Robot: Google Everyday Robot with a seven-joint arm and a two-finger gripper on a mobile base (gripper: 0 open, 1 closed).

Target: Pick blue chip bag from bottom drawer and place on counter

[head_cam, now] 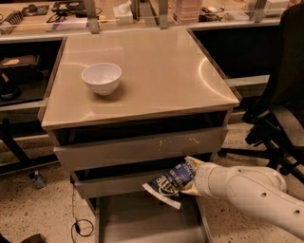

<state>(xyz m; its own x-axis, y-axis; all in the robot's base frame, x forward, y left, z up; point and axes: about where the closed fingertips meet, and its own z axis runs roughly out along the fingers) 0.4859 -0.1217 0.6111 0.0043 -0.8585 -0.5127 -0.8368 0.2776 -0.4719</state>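
The blue chip bag (168, 182) hangs in the air above the open bottom drawer (142, 220), in front of the middle drawer's front. My gripper (190, 178) comes in from the right on a white arm (247, 192) and is shut on the bag's right end. The bag's pale sealed edge points down and left. The counter (152, 61) is the beige top of the cabinet, well above the gripper.
A white bowl (101, 78) stands on the counter's left half. Two shallower drawers (142, 147) sit slightly open above the bottom one. A black office chair (280, 118) is close on the right. A cluttered desk (71, 14) runs behind. A cable (80, 225) lies on the floor.
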